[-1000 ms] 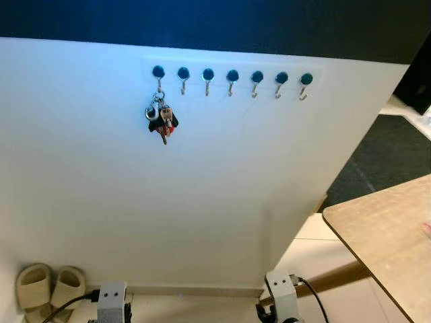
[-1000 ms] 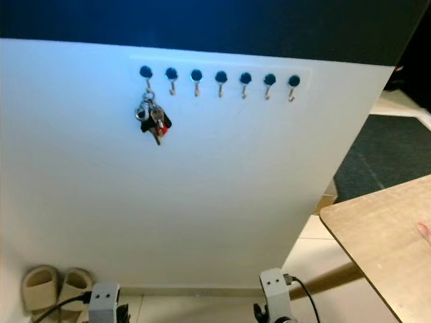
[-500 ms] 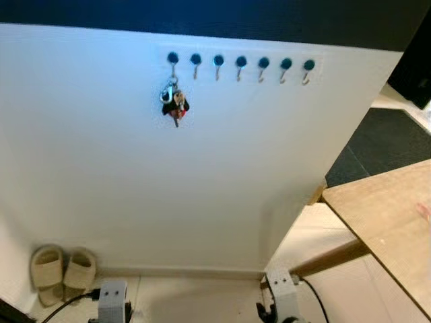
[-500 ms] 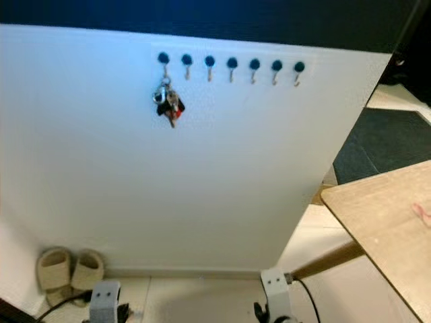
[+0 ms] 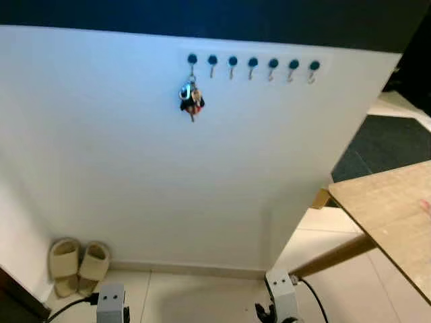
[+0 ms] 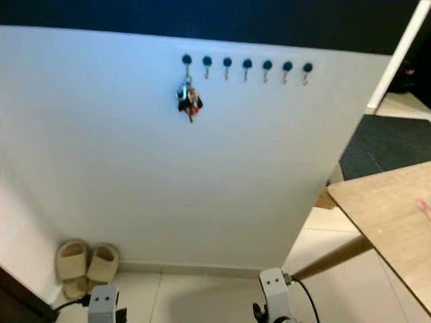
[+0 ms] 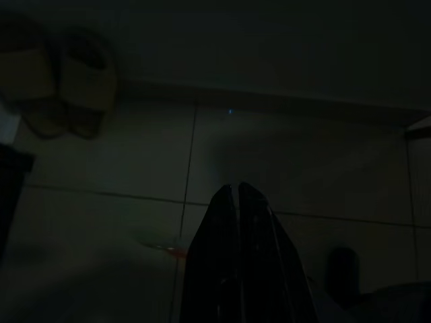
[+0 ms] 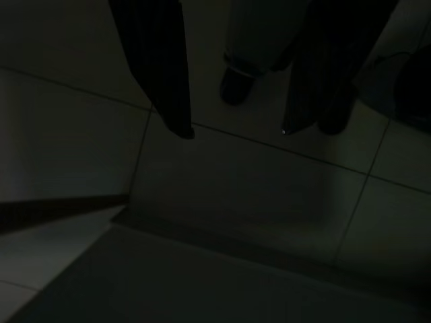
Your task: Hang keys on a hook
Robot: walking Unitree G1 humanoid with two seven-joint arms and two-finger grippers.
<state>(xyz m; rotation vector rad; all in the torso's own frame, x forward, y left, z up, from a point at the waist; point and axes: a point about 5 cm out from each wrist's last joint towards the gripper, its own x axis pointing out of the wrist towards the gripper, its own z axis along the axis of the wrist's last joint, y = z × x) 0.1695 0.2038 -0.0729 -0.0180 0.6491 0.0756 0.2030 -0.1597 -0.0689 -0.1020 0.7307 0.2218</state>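
**Keys on the leftmost hook, both claws empty**

I see the keys hanging from the leftmost hook in the hook row on the white wall panel. Looks done from here. Left claw hangs low over the floor tiles, fingers pressed together, holding nothing. Right claw also down by the floor, fingers spread wide, empty. My read on handling: light, rigid metal, loose and jangly, slippery. If I regrip, I'd pinch the ring at the top, not the dangling blades. Slippers sit at the wall base.
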